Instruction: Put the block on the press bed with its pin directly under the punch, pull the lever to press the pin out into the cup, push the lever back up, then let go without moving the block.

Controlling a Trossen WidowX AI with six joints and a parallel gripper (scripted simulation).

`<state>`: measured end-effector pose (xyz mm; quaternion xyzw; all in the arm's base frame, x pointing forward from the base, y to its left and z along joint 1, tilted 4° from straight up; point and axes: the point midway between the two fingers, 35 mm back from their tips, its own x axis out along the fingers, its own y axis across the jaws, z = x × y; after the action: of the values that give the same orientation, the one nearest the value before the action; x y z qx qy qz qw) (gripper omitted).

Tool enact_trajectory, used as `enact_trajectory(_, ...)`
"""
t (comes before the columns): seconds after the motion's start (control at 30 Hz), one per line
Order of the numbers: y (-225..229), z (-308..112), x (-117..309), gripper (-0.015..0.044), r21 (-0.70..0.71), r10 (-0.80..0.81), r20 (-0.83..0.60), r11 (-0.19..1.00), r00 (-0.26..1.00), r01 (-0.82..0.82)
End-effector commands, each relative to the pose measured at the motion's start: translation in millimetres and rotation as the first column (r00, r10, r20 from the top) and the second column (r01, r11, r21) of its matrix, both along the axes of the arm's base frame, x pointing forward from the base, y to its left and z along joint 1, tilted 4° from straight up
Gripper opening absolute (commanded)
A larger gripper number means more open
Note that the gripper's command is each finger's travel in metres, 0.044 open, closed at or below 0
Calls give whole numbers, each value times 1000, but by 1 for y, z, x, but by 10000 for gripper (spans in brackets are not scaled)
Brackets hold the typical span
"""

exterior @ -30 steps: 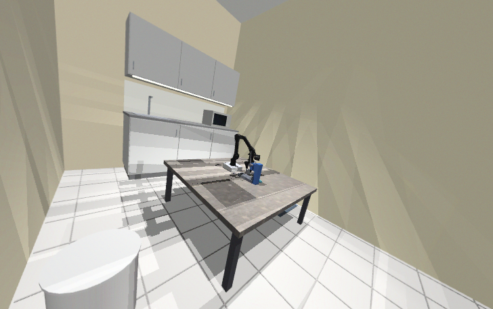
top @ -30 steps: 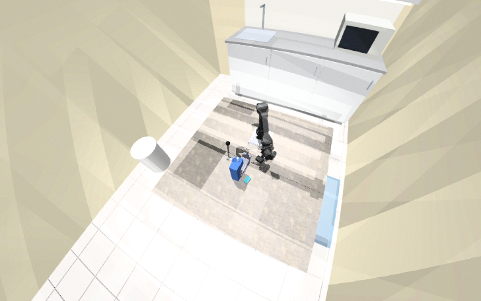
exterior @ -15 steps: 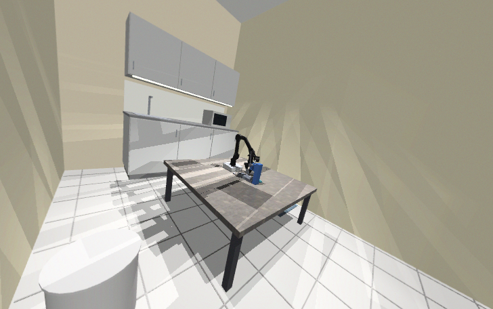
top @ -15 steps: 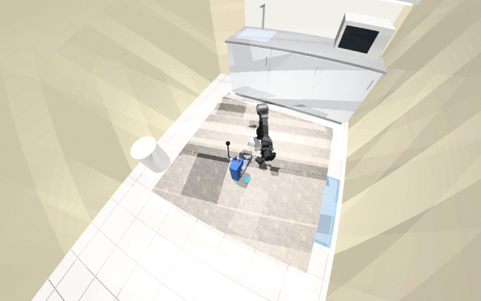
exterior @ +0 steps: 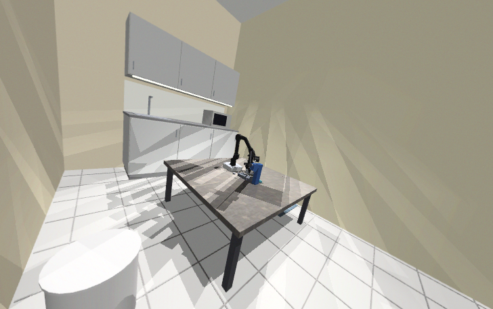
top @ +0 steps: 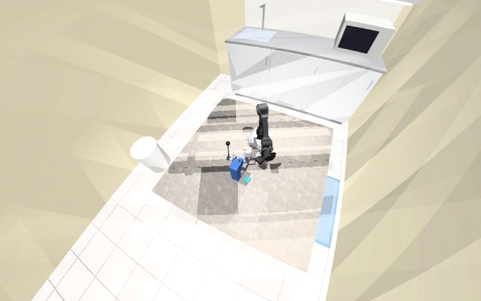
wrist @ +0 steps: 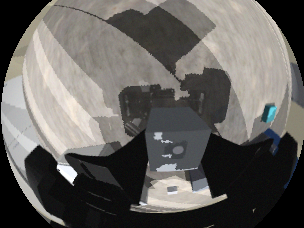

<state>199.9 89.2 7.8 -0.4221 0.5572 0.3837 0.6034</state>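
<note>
Gripping the dark grey block (wrist: pixel 175 119), the black gripper (top: pixel 260 160) (exterior: pixel 249 171) (wrist: pixel 171 129) is holding its two fingers part-way closed, one against each side. The block is showing a small round feature on one face; whether its underside is touching the table is impossible to tell. Beside the gripper, the blue press body (top: pixel 235 169) (exterior: pixel 256 173) is standing upright on the table (top: pixel 277 226) (exterior: pixel 218 199) (wrist: pixel 90 60), with a grey plate (top: pixel 246 158) (exterior: pixel 243 175) lying at its foot on the arm's side. The lever (top: pixel 228 150) is pointing up, ending in a black knob (top: pixel 227 142). A small teal item (top: pixel 247 179) (exterior: pixel 261 181) (wrist: pixel 269 113) is resting near the press body. The black arm (top: pixel 263 123) (exterior: pixel 244 137) is arching over from its white base (top: pixel 253 140) (exterior: pixel 232 167). Farther out, a white cylinder (top: pixel 150 154) (exterior: pixel 93 267) is standing on the floor. Beyond the table, a counter (top: pixel 301 79) (exterior: pixel 156 149) is carrying a microwave (top: pixel 384 35) (exterior: pixel 208 118) and a tap (top: pixel 263 17) (exterior: pixel 149 105), while grey cupboards (exterior: pixel 156 51) are hanging above.
</note>
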Motion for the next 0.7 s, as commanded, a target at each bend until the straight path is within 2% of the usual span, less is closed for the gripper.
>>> enact_trajectory(0.0, -3, 10, 7, 26, -12, -7, 38, 1000, 999, 7)
enact_trajectory(0.03, -3, 14, 7, 0, -12, -6, 37, 1000, 999, 7)
enact_trajectory(0.5, 1, 90, -6, 0, -4, 4, 0, 1000, 1000, -4)
enact_trajectory(0.67, 0, 94, -7, 0, -4, 5, -2, 1000, 1000, -5)
